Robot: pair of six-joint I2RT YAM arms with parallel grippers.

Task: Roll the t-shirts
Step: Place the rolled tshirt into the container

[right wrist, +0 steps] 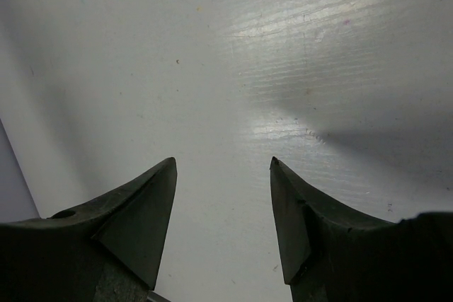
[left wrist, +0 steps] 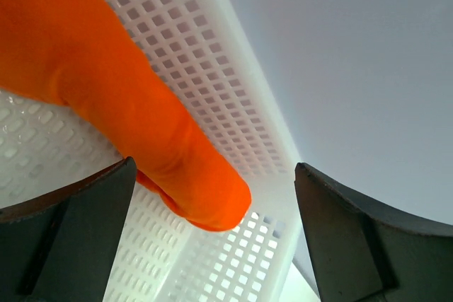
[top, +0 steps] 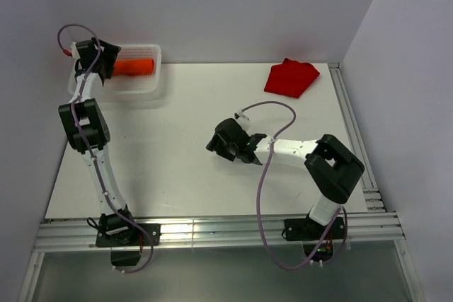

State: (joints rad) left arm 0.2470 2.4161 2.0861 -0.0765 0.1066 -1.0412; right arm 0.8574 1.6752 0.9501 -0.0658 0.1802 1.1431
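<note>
A rolled orange t-shirt [top: 134, 67] lies in a white perforated basket [top: 145, 84] at the table's far left. My left gripper [top: 106, 64] is at the roll's left end, open, its jaws wide apart. In the left wrist view the roll [left wrist: 127, 97] lies on the basket floor [left wrist: 226, 259] between the fingers, nearer the left one; contact cannot be told. A red folded t-shirt [top: 290, 78] lies at the far right of the table. My right gripper [top: 214, 148] is open and empty, low over the bare table [right wrist: 233, 90] in the middle.
The basket's far wall [left wrist: 233, 54] rises close behind the roll. A metal rail [top: 354, 132] runs along the table's right edge and another along the front. Grey walls enclose the back and both sides.
</note>
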